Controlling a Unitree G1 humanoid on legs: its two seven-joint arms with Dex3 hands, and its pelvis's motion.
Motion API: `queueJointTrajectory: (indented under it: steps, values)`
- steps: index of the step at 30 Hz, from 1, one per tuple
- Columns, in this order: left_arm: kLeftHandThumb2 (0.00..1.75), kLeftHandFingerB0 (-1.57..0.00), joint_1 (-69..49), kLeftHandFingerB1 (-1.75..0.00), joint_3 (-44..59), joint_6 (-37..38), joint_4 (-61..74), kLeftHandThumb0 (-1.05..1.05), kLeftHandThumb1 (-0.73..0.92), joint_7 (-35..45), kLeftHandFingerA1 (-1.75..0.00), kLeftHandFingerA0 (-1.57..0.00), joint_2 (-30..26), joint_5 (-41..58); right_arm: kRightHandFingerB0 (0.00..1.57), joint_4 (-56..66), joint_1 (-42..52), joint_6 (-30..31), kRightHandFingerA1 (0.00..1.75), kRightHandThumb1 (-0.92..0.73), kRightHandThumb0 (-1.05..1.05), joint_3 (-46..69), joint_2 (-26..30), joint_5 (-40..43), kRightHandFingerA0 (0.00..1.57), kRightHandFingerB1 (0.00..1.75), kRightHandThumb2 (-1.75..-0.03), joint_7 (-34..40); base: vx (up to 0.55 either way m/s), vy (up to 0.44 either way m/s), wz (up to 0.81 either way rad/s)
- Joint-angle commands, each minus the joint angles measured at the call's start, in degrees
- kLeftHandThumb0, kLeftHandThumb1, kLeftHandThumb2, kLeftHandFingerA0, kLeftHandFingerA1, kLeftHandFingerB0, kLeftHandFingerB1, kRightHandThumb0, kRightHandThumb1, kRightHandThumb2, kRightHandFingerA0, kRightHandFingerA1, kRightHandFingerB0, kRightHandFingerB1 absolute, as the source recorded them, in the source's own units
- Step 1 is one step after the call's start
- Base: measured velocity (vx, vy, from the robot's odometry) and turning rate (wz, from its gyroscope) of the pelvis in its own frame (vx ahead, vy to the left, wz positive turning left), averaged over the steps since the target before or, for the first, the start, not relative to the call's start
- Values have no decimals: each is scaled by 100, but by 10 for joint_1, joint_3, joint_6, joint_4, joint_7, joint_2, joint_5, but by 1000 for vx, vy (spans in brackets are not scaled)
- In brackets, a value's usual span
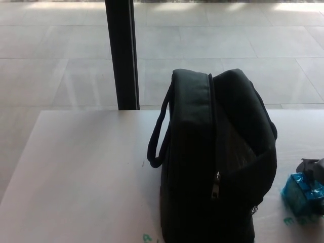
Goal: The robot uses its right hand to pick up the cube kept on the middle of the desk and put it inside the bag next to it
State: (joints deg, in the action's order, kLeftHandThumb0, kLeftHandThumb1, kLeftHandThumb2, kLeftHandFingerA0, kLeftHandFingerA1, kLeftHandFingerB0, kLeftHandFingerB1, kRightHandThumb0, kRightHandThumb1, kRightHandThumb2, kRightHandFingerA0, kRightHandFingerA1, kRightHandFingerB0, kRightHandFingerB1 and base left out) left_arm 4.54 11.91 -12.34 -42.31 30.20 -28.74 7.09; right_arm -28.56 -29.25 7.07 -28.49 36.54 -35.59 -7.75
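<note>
Gripping a crinkly, shiny teal cube (302,196), the right robot hand (315,172) sits beside a soft black fabric bag (215,162) with zipper, on the smooth pale desk (81,172).

no readable text, desk (81,172) marks illegible

One head camera, looking down and forward

It looks from above onto the white desk (76,167), close to the black bag (212,162), and further out it reaches the tiled floor (50,61) behind.
</note>
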Motion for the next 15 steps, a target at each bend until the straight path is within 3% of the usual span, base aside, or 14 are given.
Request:
queueJointTrajectory:
  steps: [1, 2, 3, 4, 6, 7, 10, 11, 14, 15]
  values:
    - [87, -17, -6, -47, 2, 1, -14, -75, 52, 0, -56, -27, -8, 1, 82, -12, 21, -66, 154, -69, -25, 16, 12, -8, 84, 91, -86, 37, 0, 0, 0]
    - [87, -17, -6, -47, 3, 1, -15, -75, 52, 0, -56, -27, -8, 2, 82, -13, 21, -71, 154, -69, -25, 19, 12, -9, 84, 91, -86, 40, 0, 0, 0]
    - [87, -19, -9, -47, 4, -2, -13, -76, 51, -4, -56, -28, -7, 3, 84, -12, 25, -87, 154, -64, -24, 28, 12, -8, 89, 78, -88, 65, 0, 0, 0]
    - [87, -19, -12, -48, 6, -4, -6, -75, 51, -4, -58, -29, -6, 4, 84, -4, 22, -92, 159, -66, -25, 45, 15, 2, 86, 97, -87, 68, 0, 0, 0]
    - [87, -21, -14, -48, 5, -5, -1, -77, 51, -6, -58, -30, -6, 2, 83, 1, 16, -93, 162, -68, -25, 61, 13, 9, 86, 104, -83, 64, 0, 0, 0]
    - [87, -20, -17, -47, 6, -4, 0, -77, 51, -4, -57, -29, -8, 3, 76, 6, -3, -95, 166, -67, -23, 82, 16, 17, 86, 131, -93, 53, 0, 0, 0]
    - [87, -19, -17, -47, 5, -2, -3, -77, 51, -6, -56, -28, -8, 1, 79, -1, -18, -121, 167, -62, -22, 110, 16, 24, 87, 134, -95, 60, 0, 0, 0]
    - [87, -18, -13, -47, 5, 0, -11, -76, 51, -5, -57, -28, -8, 0, 72, 0, -30, -118, 172, -61, -21, 124, 15, 30, 84, 154, -99, 60, 0, 0, 0]
    - [86, -18, -13, -47, 8, -5, -14, -77, 49, -2, -57, -27, -8, 5, 69, -14, -67, -116, 174, -64, -23, 150, 19, 27, 85, 158, -96, 62, 0, 0, 0]
    - [84, -20, -14, -48, 14, -10, -16, -75, 47, -2, -58, -28, -5, 12, 70, -18, -83, -111, 171, -62, -14, 167, 19, 33, 93, 137, -85, 72, 0, 0, 0]
